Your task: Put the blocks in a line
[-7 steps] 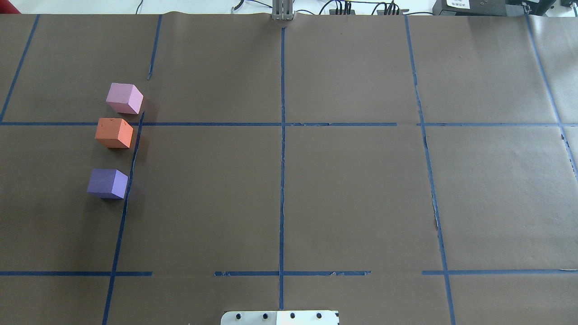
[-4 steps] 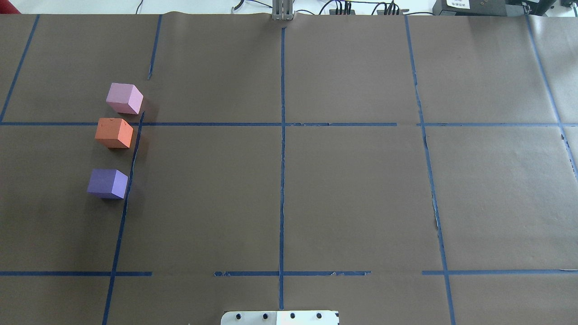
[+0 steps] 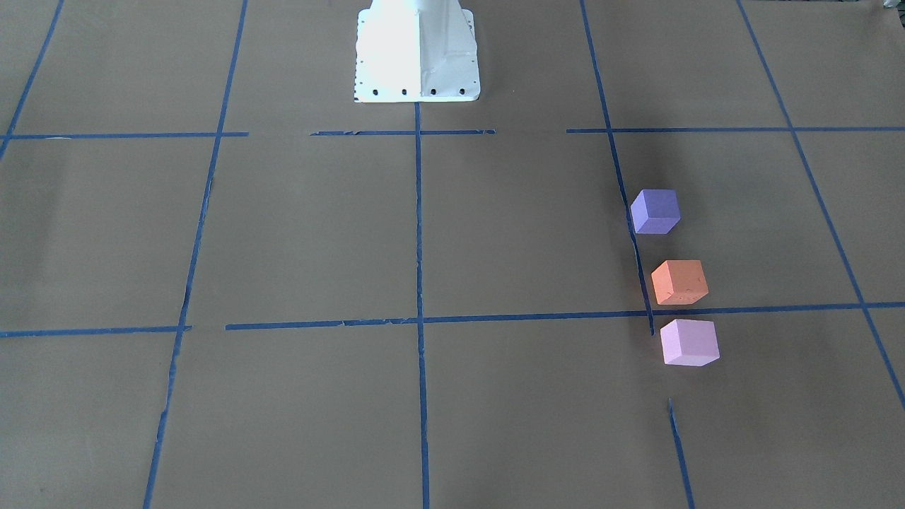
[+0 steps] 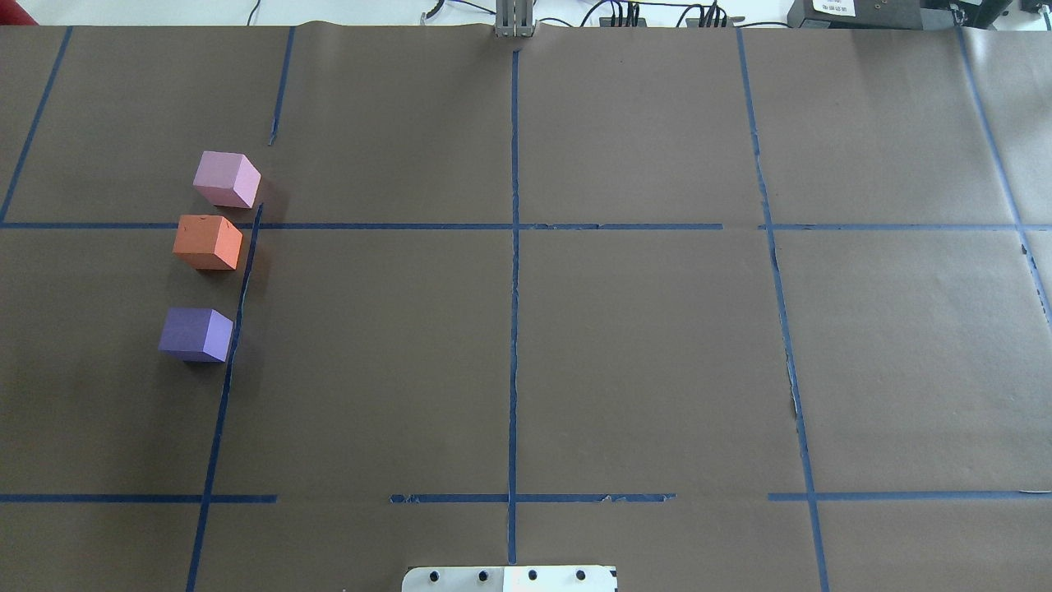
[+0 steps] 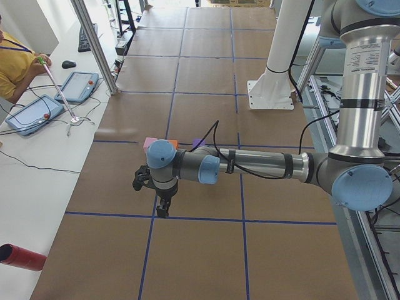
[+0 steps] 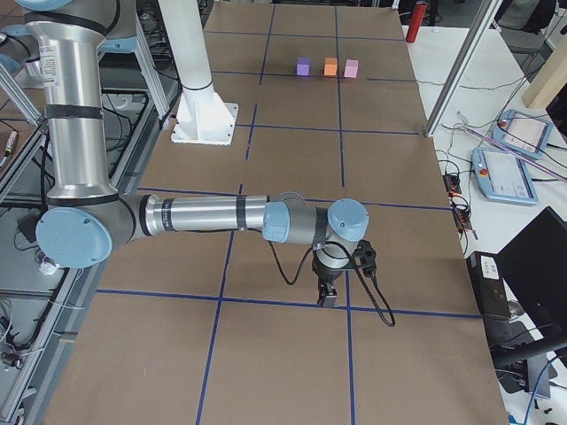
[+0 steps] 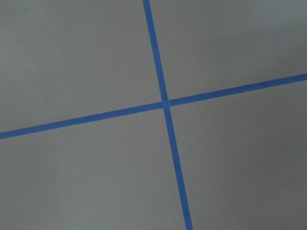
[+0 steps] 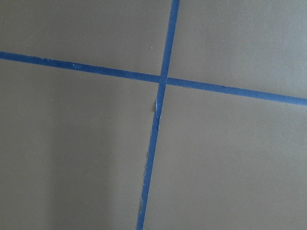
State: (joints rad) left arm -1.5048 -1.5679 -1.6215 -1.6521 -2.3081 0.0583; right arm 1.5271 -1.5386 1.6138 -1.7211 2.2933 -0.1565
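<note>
Overhead view, left to right: the violet-blue block, orange block and pink block stand in a near-straight column on the table, just left of a blue tape line. Bare brown paper stretches rightward from there. In the side views, the left gripper and right gripper each hang over a tape crossing, clear of the blocks. I cannot tell whether their jaws are released or clenched.
</note>
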